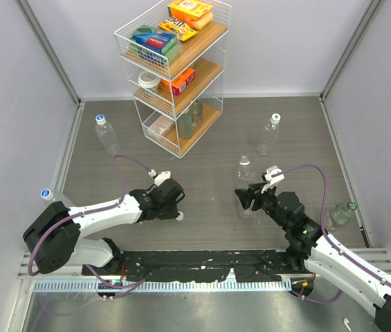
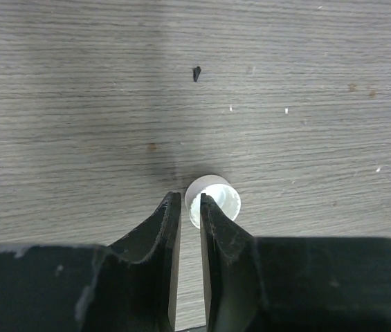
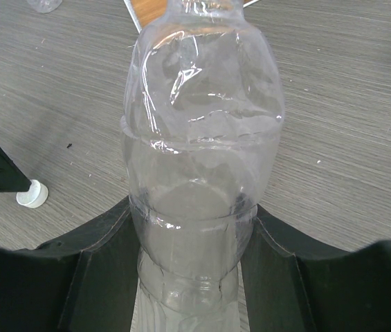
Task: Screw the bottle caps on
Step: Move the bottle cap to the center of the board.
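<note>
White bottle cap lies on the worktop at the tips of the left gripper, seen from above. Left wrist: jaws nearly together at the cap's rim; whether they pinch it is unclear. Right wrist: the right gripper clasps the upright bottle.

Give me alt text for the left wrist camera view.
A small white bottle cap sits on the grey wood-grain table, at the tips of the left end effector. Its two black fingers stand nearly together and are closing on the cap's rim.
</note>
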Action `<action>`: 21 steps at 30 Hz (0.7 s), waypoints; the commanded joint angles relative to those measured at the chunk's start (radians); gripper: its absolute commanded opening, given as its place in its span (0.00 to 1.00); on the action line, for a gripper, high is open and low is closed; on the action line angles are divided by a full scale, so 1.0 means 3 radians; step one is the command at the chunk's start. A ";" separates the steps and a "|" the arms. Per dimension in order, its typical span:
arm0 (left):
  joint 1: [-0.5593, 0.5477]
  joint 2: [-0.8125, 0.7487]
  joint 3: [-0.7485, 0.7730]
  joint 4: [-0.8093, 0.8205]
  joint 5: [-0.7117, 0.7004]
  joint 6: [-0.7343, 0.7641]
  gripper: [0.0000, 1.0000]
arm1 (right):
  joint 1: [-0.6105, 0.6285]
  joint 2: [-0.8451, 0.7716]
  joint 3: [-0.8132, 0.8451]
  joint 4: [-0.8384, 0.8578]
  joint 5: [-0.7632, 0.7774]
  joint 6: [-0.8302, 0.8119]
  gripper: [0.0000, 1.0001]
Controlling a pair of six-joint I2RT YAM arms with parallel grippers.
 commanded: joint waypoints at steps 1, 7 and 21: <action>0.0028 0.0106 -0.0039 0.0143 0.0020 0.0041 0.19 | 0.0015 -0.0060 0.0013 0.0162 0.0040 0.0033 0.34; 0.0115 0.0020 -0.0254 0.0327 0.0112 -0.0036 0.14 | 0.0015 -0.0066 0.0013 0.0162 0.0040 0.0033 0.34; 0.0528 -0.0543 -0.0372 0.0880 0.0296 0.0301 0.00 | 0.0010 0.0078 0.0079 0.0187 -0.0124 -0.0034 0.34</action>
